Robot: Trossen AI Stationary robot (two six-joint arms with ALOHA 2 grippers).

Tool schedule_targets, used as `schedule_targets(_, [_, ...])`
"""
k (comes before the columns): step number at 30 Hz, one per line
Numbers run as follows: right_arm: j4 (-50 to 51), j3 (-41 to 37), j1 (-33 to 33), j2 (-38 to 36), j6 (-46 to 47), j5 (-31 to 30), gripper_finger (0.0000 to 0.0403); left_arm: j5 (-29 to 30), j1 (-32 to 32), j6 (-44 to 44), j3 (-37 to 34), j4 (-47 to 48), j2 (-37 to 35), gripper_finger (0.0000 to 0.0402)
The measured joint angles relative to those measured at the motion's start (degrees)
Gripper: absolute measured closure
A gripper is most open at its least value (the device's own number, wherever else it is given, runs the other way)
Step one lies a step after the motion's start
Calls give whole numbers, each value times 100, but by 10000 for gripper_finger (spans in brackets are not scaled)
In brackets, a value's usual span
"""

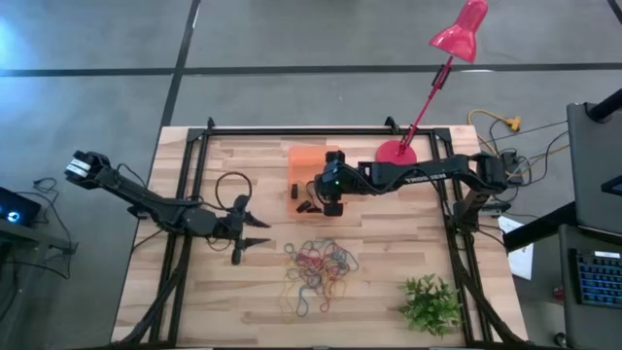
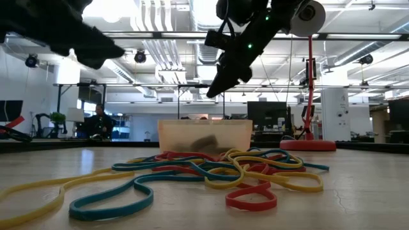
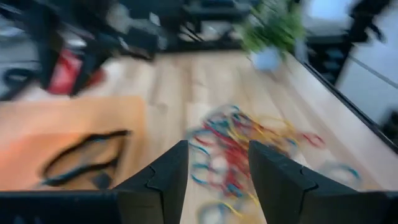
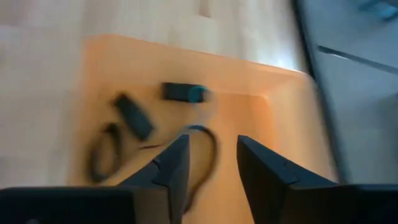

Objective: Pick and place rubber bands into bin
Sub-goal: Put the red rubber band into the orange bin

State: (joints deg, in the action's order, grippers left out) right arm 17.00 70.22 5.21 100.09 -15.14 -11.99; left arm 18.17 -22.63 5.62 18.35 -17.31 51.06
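You had the right hand (image 1: pixel 309 206) hanging over the bin (image 1: pixel 309 161), which sat near the table's (image 1: pixel 389 292) far edge; its fingers (image 4: pixel 166 168) stood apart, holding nothing, and dark things lay in the bin beneath. The rubber bands (image 1: pixel 319 267) lay in a tangled heap toward the near edge, around mid-table. Your left hand (image 1: pixel 255 233) was moving at the table's left side, beside the heap, open and empty.
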Motion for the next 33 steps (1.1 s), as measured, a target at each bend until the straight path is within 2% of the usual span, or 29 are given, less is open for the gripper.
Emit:
schedule_targets(3, [105, -12, -201, -18, 88, 636, 268, -295, -4, -3, 5, 38, 382, 250])
schedule_targets(6, [275, -81, -470, -18, 178, 978, 264, -315, 2, -3, 101, 26, 927, 250])
schedule_targets(9, [293, -250, -795, -18, 198, 1040, 267, -368, 2, -63, 255, -163, 1495, 250])
schedule_targets(14, [218, -542, -1283, -18, 394, 1073, 279, -454, 2, -723, 622, -728, 2331, 253])
schedule_targets(22, [165, -864, -1676, -26, 985, 1054, 299, -407, 4, -1822, 1447, -658, 3684, 281])
schedule_targets(24, [172, -876, -1745, -26, 1090, 1052, 304, -283, 4, -1962, 1654, -443, 3992, 288])
schedule_targets(30, [129, -876, -1973, -93, 1352, 1038, 315, 635, 7, -2235, 2153, 353, 4488, 292])
schedule_targets(33, [61, -876, -2071, -128, 1396, 1032, 321, 686, 7, -2429, 2246, 476, 4622, 292])
